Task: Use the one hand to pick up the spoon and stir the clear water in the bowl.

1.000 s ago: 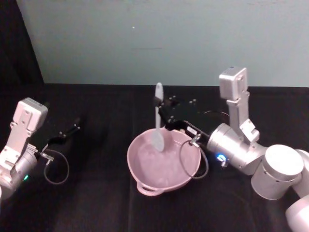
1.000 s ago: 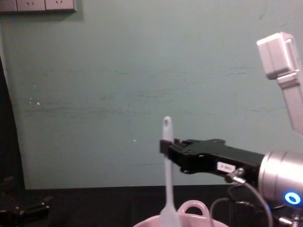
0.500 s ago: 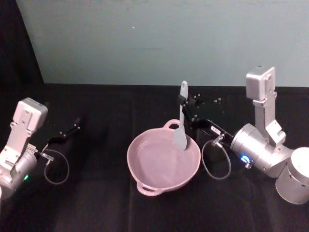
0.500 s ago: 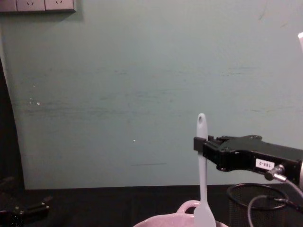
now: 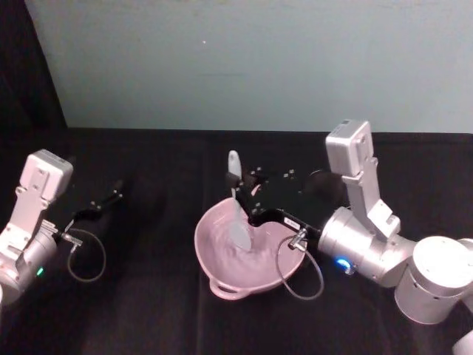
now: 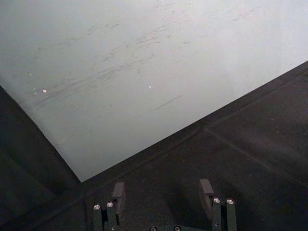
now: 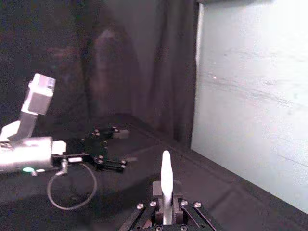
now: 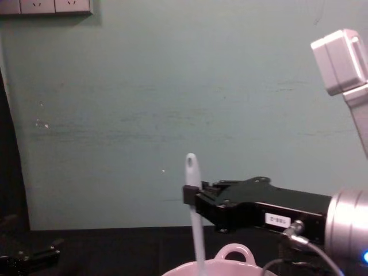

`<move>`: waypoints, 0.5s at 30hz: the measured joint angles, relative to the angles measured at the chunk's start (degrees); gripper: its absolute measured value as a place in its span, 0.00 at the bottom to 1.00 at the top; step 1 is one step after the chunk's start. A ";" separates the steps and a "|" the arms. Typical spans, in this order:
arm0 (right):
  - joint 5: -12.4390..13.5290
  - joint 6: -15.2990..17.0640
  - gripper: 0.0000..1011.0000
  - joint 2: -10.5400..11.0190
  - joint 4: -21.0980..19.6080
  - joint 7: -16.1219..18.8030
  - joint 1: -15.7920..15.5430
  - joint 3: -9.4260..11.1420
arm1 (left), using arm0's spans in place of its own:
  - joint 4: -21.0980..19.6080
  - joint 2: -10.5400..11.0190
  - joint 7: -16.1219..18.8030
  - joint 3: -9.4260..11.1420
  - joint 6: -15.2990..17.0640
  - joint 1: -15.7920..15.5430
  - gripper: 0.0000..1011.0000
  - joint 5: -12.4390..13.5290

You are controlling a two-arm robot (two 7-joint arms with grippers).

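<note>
**Black table, teal wall: my right gripper has the spoon in the bowl**

My right gripper (image 5: 238, 191) is clamped on the spoon (image 5: 237, 211), with its fingers closed on the handle a little below the hole at the top. In the chest view the right gripper (image 8: 190, 194) reaches in from the right, roughly level, and the spoon (image 8: 194, 213) stands nearly upright, leaning slightly. The holed end pokes up above my fingers. In my right wrist view the spoon (image 7: 166, 178) rises straight out of the closed gripper (image 7: 164, 202).

The blade hangs down inside the bowl (image 5: 203, 244), left of its centre. I cannot tell whether it touches the bottom. The bowl sits on the table (image 5: 148, 318) in front of me, near the middle, with one loop handle facing me. In the chest view the far loop of the bowl (image 8: 233, 253) shows just right of the spoon. My right arm's cable (image 5: 299, 277) loops over the bowl's right rim.

My left gripper (image 5: 111, 196) is parked well to the left, above the table. Its fingers (image 6: 118, 195) are apart with nothing between them.

Behind everything is the wall (image 5: 222, 59).
</note>
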 joint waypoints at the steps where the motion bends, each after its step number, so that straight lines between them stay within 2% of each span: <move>1: -0.02 -0.04 0.12 -0.32 -0.02 0.21 0.18 -0.36 | 0.00 0.00 0.00 0.00 0.00 0.00 0.99 0.00; 8: 0.31 -1.03 0.12 -2.33 1.86 0.85 2.05 -1.41 | 0.00 0.00 0.00 0.00 0.00 0.00 0.99 0.00; 15: 1.42 -2.68 0.12 -4.23 5.96 0.99 4.08 -1.12 | 0.00 0.00 0.00 0.00 0.00 0.00 0.99 0.00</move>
